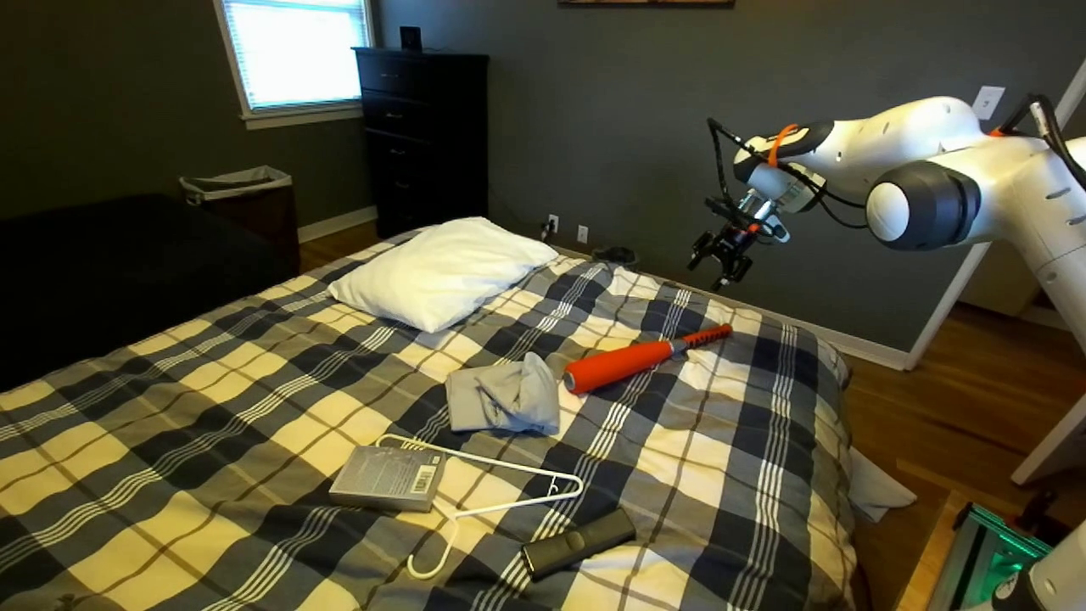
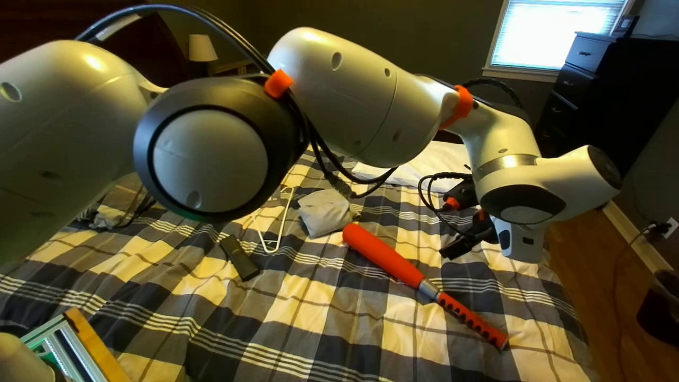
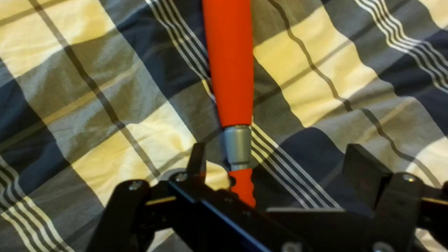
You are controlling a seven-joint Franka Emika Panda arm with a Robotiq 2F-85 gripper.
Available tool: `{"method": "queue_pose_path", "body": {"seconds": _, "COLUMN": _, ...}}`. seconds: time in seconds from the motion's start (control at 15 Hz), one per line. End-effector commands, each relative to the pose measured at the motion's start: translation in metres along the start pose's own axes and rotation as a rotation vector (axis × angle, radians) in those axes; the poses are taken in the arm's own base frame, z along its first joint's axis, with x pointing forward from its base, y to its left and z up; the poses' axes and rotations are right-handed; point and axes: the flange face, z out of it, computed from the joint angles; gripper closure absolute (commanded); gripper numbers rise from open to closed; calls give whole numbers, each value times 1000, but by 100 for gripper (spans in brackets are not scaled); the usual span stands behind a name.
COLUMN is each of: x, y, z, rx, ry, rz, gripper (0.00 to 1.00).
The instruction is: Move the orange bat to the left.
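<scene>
We judge the task to be barely begun: the orange bat lies loose on the bed, between two and three o'clock from the grey cloth in an exterior view, its handle aimed roughly toward two. Our jaws stand wide apart and empty above it; in the wrist view its silvery neck shows within the gap, nearer the nine-o'clock side. Lowering, gripping, shifting left and letting go all seem left to do, and whose left is meant we cannot tell.

Around the cloth, the rumpled plaid cover carries a book-like box at eight o'clock, a white hanger at six, what looks like a black remote at five and a white pillow at eleven. From the pillow, we see dark drawers at twelve, a bright window at eleven and a lined hamper between nine and ten
</scene>
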Motion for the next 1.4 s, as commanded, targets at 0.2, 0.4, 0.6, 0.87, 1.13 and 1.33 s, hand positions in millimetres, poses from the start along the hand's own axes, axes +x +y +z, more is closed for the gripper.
{"method": "queue_pose_path", "body": {"seconds": 0.2, "x": -8, "y": -35, "z": 76, "rx": -35, "ry": 293, "rz": 152, "gripper": 0}}
{"method": "queue_pose_path", "body": {"seconds": 0.4, "x": -5, "y": -25, "z": 109, "rx": -192, "ry": 356, "rz": 187, "gripper": 0}}
{"method": "queue_pose_path", "body": {"seconds": 0.6, "x": 2, "y": -9, "z": 129, "rx": -338, "ry": 331, "rz": 139, "gripper": 0}}
{"method": "queue_pose_path", "body": {"seconds": 0.87, "x": 1, "y": -5, "z": 127, "rx": -350, "ry": 288, "rz": 114, "gripper": 0}}
{"method": "queue_pose_path", "body": {"seconds": 1.13, "x": -7, "y": -13, "z": 132, "rx": -324, "ry": 313, "rz": 86, "gripper": 0}}
{"method": "queue_pose_path", "body": {"seconds": 1.33, "x": -35, "y": -28, "z": 155, "rx": -293, "ry": 381, "rz": 24, "gripper": 0}}
